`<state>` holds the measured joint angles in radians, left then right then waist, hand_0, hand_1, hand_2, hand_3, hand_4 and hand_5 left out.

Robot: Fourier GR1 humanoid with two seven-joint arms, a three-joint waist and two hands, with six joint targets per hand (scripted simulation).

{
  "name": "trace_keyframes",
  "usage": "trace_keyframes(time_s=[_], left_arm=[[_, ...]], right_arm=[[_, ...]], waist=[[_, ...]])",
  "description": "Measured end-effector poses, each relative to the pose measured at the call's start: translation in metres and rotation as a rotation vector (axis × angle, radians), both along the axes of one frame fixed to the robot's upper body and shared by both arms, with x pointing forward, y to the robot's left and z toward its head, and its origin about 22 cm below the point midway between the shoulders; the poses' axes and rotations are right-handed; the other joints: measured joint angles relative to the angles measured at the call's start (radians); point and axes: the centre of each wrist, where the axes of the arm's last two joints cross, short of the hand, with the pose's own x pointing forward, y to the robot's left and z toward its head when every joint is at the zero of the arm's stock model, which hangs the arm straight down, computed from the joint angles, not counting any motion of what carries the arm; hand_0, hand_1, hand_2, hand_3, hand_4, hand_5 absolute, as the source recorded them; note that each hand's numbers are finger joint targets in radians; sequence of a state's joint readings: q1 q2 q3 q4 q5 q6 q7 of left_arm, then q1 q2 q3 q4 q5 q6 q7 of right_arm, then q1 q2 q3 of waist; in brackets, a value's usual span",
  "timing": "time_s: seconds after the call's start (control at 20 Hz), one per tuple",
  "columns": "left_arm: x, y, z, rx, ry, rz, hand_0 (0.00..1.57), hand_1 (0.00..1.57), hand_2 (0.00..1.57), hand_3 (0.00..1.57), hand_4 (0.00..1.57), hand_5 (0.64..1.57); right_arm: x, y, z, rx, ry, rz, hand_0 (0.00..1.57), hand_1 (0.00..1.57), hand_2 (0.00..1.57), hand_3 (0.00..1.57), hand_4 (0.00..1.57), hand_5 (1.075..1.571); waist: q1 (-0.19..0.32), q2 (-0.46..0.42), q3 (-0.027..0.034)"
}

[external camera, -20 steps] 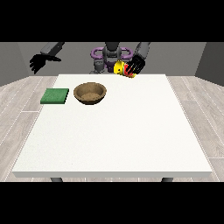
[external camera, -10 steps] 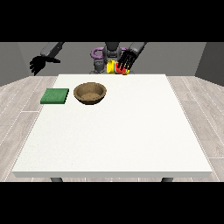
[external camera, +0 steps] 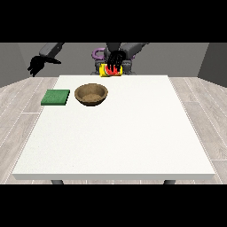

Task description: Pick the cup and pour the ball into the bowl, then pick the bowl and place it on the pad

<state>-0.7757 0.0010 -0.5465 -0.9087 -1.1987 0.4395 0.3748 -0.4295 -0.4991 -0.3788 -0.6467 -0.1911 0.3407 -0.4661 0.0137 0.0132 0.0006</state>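
Observation:
A yellow and red cup (external camera: 109, 71) hangs tipped on its side above the table's far edge, held in the hand at the view's right (external camera: 115, 59), whose fingers curl over it. The cup is behind and slightly right of the brown bowl (external camera: 91, 94), which stands on the white table (external camera: 119, 133). Left of the bowl lies the green pad (external camera: 56, 97). No ball shows. The hand at the view's left (external camera: 37, 64) hovers off the table's far left corner with its fingers spread and nothing in them.
The robot's torso (external camera: 113, 55) stands behind the table's far edge. Grey plank floor surrounds the table.
The hand at the view's right has carried the cup leftward, towards the bowl, and tipped it further onto its side. The other hand has barely moved.

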Motion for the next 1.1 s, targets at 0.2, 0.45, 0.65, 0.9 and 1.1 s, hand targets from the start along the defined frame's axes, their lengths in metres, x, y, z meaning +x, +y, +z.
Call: trace_keyframes(time_s=[0.2,0.45,0.65,0.9,1.1], left_arm=[[-0.009,-0.009,-0.004,0.092,-0.04,-0.007,0.38,0.38,1.57,1.57,0.84,1.569],[-0.02,-0.018,-0.012,0.225,-0.066,-0.045,0.05,0.05,1.57,1.57,1.09,1.495],[-0.022,-0.024,-0.012,0.352,-0.069,-0.077,0.0,0.0,1.57,1.57,1.25,1.395],[-0.018,-0.038,0.009,0.529,-0.112,-0.102,0.97,0.97,1.57,1.57,1.21,1.419],[-0.009,-0.043,0.024,0.666,-0.172,-0.099,1.55,1.55,1.57,1.57,1.19,1.466]], right_arm=[[0.013,0.012,0.005,0.001,-0.013,0.027,0.0,0.0,0.0,0.27,0.0,1.528],[0.026,0.025,0.01,0.018,-0.04,0.049,0.0,0.0,0.0,0.28,0.0,1.523],[0.028,0.028,0.008,0.027,-0.035,0.064,0.0,0.0,0.0,0.16,0.0,1.516],[0.028,0.035,0.001,0.032,-0.021,0.068,0.0,0.0,0.0,0.12,0.0,1.518],[0.027,0.033,0.0,0.037,-0.018,0.069,0.0,0.0,0.0,0.21,0.0,1.517]], waist=[[-0.017,0.017,0.0],[-0.034,0.044,0.0],[-0.047,0.048,-0.0002],[-0.053,0.03,0.0004],[-0.051,0.024,0.0002]])
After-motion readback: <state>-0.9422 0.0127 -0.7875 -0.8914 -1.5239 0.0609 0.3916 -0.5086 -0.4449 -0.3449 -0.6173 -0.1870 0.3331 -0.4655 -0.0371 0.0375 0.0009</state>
